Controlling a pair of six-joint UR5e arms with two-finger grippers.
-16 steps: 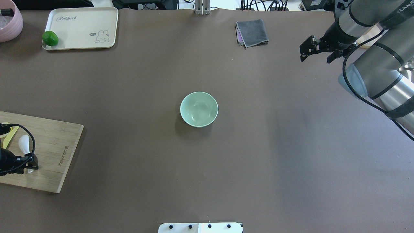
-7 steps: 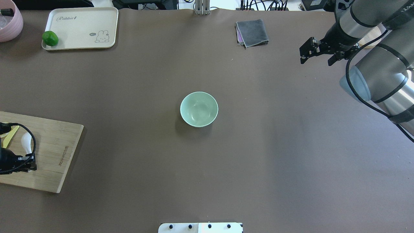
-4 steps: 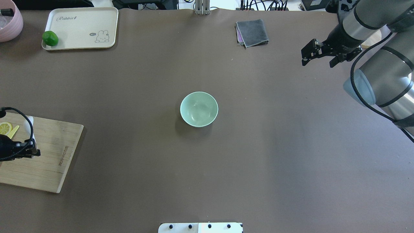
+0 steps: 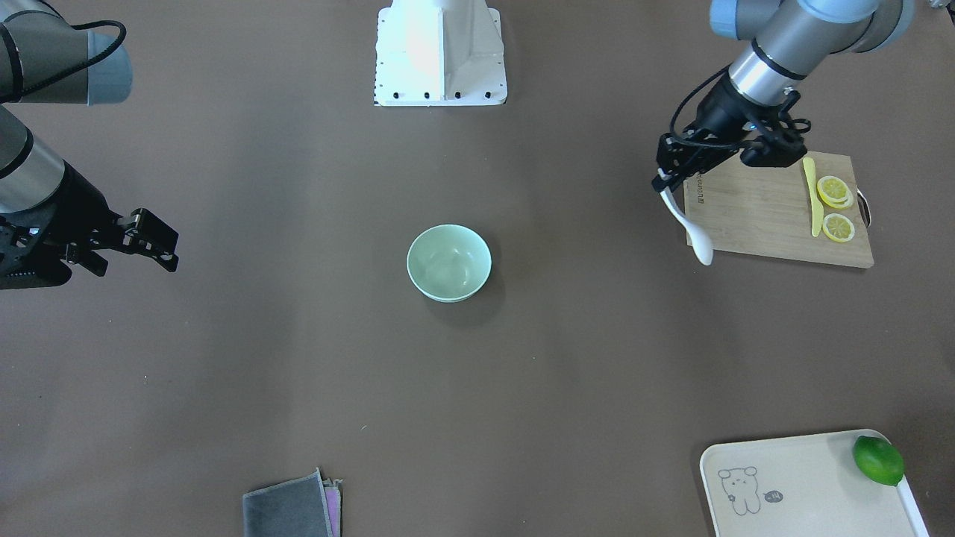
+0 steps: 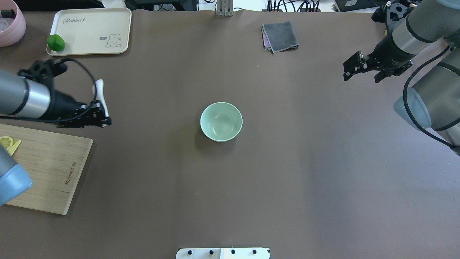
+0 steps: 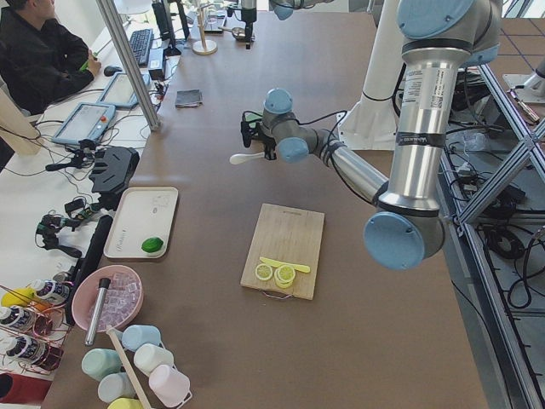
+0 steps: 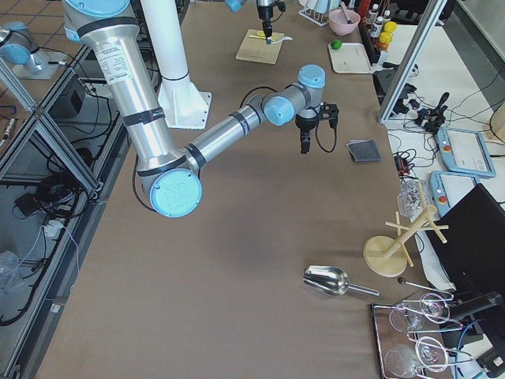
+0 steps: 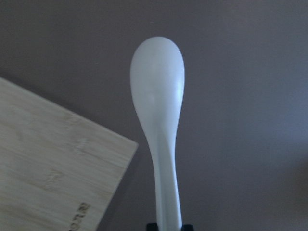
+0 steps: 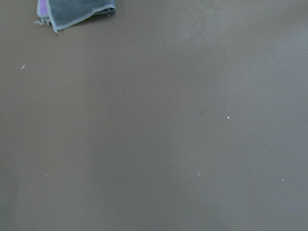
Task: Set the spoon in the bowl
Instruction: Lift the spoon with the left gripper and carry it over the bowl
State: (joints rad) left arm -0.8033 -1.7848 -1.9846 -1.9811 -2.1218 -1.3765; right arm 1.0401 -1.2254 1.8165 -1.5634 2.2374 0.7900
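The pick-up looks done, and the carry to the bowl is what remains. The left gripper (image 5: 101, 117) is clamped on the tip of the spoon's (image 5: 100, 92) handle. The spoon is off the board (image 5: 54, 169) and in the air. In the left wrist view its scoop (image 8: 158, 82) juts out ahead of the jaws over bare table, with only the board's corner in the lower left. The side view from the left shows it roughly level and clear of the table.

In the overhead view the spoon is left of the bowl (image 5: 221, 121) and well apart from it, just beyond the board's far right corner. The bowl stands upright near the middle of the table, empty, with nothing beside it.

The right gripper (image 5: 361, 73) hangs at the far right with its fingers apart and nothing between them. It is near the folded cloth (image 5: 280, 36) and seems to have no part in this step.

Judged from this, roughly half the task is finished. The arm has yet to bring the spoon across to the bowl, lower the scoop inside the rim, and let go. Since only the handle tip is held, the scoop could swing or slip in transit. A release from too high might also knock the spoon out or tip the bowl.
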